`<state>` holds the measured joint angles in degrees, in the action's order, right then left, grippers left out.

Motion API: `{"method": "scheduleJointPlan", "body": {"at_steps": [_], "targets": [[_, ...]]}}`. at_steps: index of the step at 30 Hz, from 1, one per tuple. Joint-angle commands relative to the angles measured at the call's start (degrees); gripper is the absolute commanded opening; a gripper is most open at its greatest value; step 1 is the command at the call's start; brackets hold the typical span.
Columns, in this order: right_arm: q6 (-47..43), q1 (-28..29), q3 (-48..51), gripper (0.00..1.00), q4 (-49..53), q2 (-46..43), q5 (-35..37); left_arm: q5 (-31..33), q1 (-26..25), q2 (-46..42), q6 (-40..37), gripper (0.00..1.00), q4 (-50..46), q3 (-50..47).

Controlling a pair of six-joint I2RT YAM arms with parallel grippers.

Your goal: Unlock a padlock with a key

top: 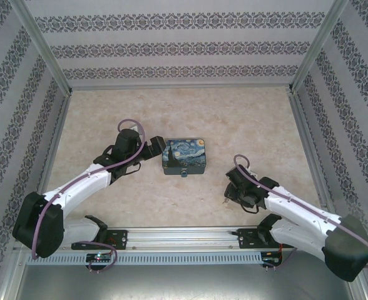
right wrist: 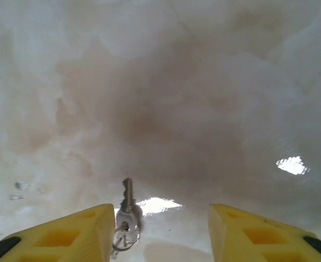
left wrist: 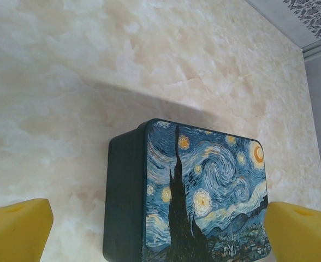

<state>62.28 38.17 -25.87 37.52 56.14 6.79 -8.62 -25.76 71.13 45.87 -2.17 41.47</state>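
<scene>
1. The key [right wrist: 126, 203] lies flat on the bench [right wrist: 215, 87], low in the right wrist view. Its long axis runs straight away from the right hand, with the blade pointing ahead and the bow and its small ring [right wrist: 125, 234] nearest the wrist
2. The right hand [right wrist: 160, 221] is lowered over the key with its yellow fingers [right wrist: 67, 234] spread apart and nothing gripped. The key sits off-centre in the gap, close against the inner edge of the finger on the picture's left; whether the two touch cannot be told
3. Judgement: the fingers close across the key's long axis, which suits a pinch on the bow. The hand probably needs a slight sideways shift first to centre the key
4. The padlock [top: 184, 173] shows in the top view as a pale blue speck touching the middle of the near edge of the night-sky box [top: 184, 156]. It is too small to tell how its shackle or keyhole faces
5. The left hand [left wrist: 158, 218] is at the box's left end, its fingers apart and holding nothing, with the box's dark end wall facing it
6. The padlock lies between the two hands, somewhat nearer the left. The key lies well apart from it, to the right and nearer the bases, so the right arm is the one placed to carry the key across
</scene>
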Motion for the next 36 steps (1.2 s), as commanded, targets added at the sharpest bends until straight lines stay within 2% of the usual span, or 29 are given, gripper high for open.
{"method": "scheduleJointPlan", "body": {"at_steps": [1, 12, 28, 36], "targets": [[3.4, 1.5, -1.8, 0.47, -0.1, 2.7, 4.6, -1.9, 0.2, 0.1, 1.2, 0.99, 1.8, -0.4], [5.3, 5.2, -3.7, 0.45, -3.9, 9.6, 4.6, -4.0, 0.2, 2.4, 1.3, 0.99, 4.5, -1.4], [7.1, 7.9, -2.5, 0.38, -7.7, 15.0, 2.7, -4.5, 0.2, 4.9, 1.8, 1.00, 6.1, -1.2], [8.8, 10.5, -2.7, 0.38, -7.2, 15.7, 2.3, -4.5, 0.3, 5.7, 1.6, 0.99, 6.3, -0.9]]}}
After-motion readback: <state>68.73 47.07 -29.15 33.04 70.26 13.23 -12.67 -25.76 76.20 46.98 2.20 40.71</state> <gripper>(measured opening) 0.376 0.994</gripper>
